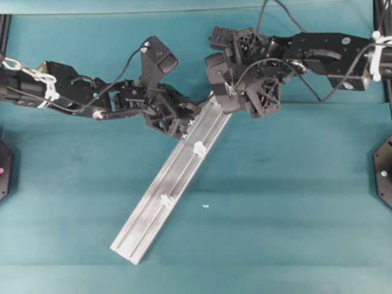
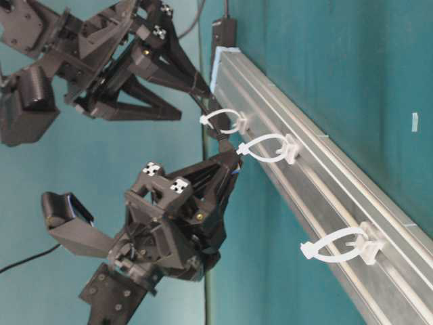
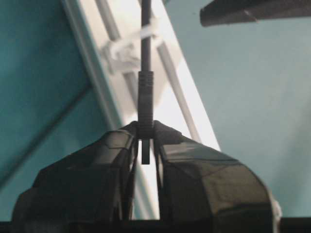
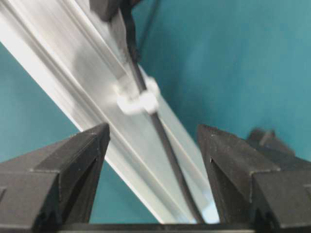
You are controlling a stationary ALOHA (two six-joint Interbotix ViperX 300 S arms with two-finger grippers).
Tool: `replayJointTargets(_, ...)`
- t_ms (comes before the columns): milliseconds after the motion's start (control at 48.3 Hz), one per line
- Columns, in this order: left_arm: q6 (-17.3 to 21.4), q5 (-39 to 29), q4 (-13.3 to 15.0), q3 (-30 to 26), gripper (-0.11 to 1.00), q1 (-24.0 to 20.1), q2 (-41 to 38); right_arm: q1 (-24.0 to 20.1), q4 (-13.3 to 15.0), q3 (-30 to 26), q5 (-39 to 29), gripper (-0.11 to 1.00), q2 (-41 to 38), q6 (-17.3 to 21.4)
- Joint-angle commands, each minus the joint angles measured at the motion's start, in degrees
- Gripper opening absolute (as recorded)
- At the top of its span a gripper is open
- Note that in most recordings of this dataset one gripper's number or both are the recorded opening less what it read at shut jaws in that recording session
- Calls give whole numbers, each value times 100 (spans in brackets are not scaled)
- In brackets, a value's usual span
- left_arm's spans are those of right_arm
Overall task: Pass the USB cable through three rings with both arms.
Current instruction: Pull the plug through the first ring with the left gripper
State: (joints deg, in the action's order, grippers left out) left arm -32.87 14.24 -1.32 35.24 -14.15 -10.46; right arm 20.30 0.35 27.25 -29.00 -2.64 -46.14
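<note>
The USB cable (image 3: 145, 92) ran along the silver rail (image 1: 156, 211) at its upper end, threaded through the first ring (image 4: 137, 99), and we saw its black plug pinched between the fingers of our left gripper (image 3: 146, 141), which was clenched on it just past that ring. Our right gripper (image 4: 153, 145) stood released, its jaws spread wide on either side of the cord without touching it. In the table-level view the nearer two rings (image 2: 270, 147) (image 2: 338, 245) stood up from the rail's side, the last of them with nothing through it. The rail lay slantwise on the teal table (image 1: 294, 202).
</note>
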Motion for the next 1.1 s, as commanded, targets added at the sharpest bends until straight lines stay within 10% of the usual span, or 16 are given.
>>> replayJointTargets(0, -105, -9, -18, -35, 9, 114, 501, -167, 0, -62, 123, 80, 26, 62)
replayJointTargets(725, -281, -114, -18, 53, 9, 308, 809, -536, 35, -70, 457, 66, -325, 53)
replayJointTargets(1077, -264, -141, -26, 62, 9, 360, 809, -527, 114, -149, 439, 8, -369, 53)
